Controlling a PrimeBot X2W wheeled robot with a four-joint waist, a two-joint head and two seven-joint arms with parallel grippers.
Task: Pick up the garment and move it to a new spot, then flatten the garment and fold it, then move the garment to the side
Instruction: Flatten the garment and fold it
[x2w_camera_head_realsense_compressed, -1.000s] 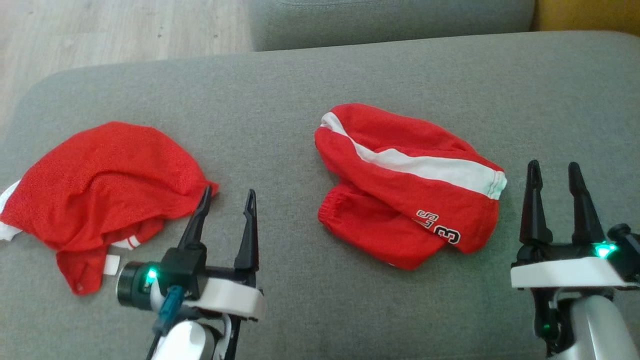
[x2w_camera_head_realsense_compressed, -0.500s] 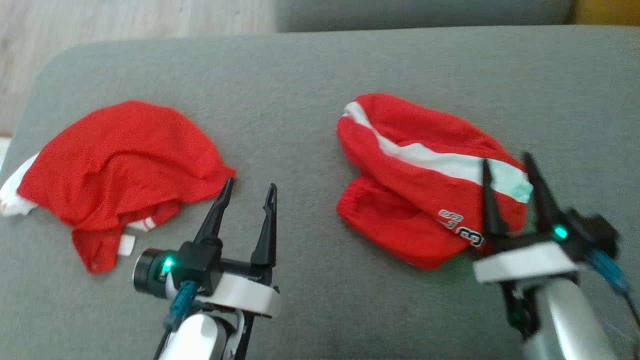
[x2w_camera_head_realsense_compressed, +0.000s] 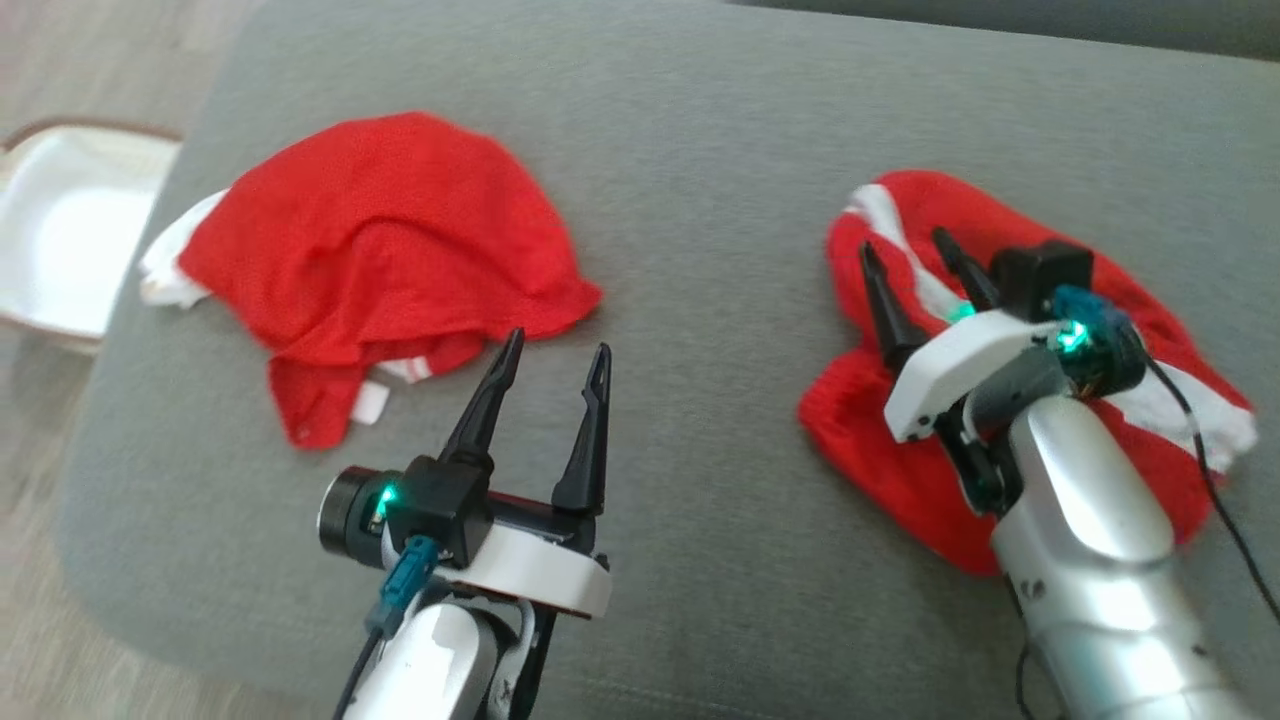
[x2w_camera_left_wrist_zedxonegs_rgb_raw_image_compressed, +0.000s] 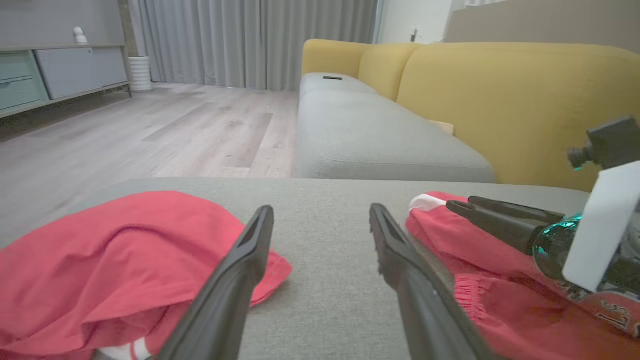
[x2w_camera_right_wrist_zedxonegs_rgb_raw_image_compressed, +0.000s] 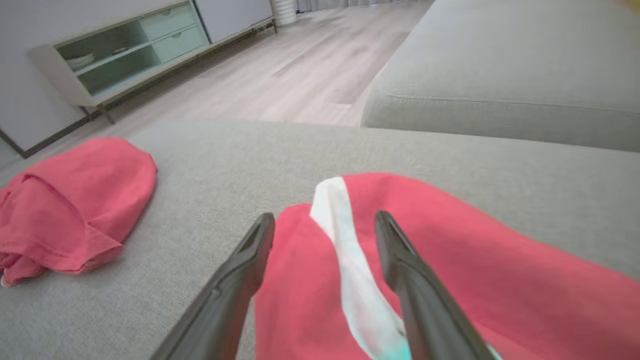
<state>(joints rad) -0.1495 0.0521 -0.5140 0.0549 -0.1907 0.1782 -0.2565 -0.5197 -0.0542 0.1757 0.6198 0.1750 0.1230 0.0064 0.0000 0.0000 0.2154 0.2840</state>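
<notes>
While your right gripper (x2w_camera_head_realsense_compressed: 903, 241) hung spread wide over the striped shorts (x2w_camera_head_realsense_compressed: 868, 440) near the cushion's (x2w_camera_head_realsense_compressed: 700, 150) right edge (nothing held yet), you were starting the pick-up. Next it likely needed to drop and pinch a fold; your left gripper (x2w_camera_head_realsense_compressed: 558, 343) stood spread, empty.

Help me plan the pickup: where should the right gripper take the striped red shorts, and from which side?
Likely the raised fold along the white stripe of the red shorts, from above: the cloth humps up there, and the open right gripper straddles it.
</notes>
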